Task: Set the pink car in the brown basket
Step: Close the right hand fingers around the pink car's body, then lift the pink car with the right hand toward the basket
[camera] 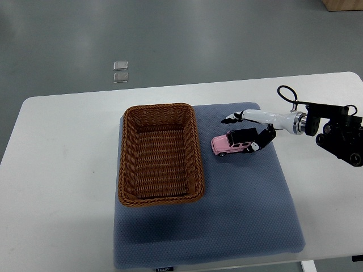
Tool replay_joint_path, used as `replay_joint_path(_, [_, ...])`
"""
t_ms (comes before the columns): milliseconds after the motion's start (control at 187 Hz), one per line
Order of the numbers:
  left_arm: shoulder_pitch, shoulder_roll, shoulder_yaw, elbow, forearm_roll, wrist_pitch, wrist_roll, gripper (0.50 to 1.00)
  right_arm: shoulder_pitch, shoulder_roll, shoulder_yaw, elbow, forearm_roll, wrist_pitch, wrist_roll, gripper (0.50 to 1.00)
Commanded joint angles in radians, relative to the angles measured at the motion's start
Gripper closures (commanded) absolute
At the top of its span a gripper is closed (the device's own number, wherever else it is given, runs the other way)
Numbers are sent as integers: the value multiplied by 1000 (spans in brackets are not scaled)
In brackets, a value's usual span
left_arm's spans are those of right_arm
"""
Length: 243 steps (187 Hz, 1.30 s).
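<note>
White table (68,141), blue-grey mat (249,215) lying flat on it (centred, near front edge)

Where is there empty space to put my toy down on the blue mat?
The blue mat is bare along its whole near part, in front of the brown basket and the pink car. The basket's inside looks empty too. The white table left of the mat is also free. It's crowded at the mat's far right, where the right hand is at the car.
</note>
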Motion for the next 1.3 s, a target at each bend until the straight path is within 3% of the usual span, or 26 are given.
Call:
replay_joint_path(0, [0, 0, 1, 0, 0, 0, 1, 500, -3, 0, -3, 0, 1, 0, -2, 666])
replay_joint_path(219, [0, 0, 1, 0, 0, 0, 1, 500, -4, 0, -23, 0, 1, 0, -2, 715])
replay_joint_path(321, [0, 0, 0, 0, 0, 0, -1, 500, -4, -2, -23, 0, 0, 0, -2, 856])
replay_joint_path(551, [0, 0, 0, 0, 0, 0, 1, 500, -4, -2, -23, 1, 1, 0, -2, 998])
replay_joint_path(1294, [0, 0, 0, 0, 0, 0, 1, 500, 71, -38, 2, 6, 75, 15, 7, 1000])
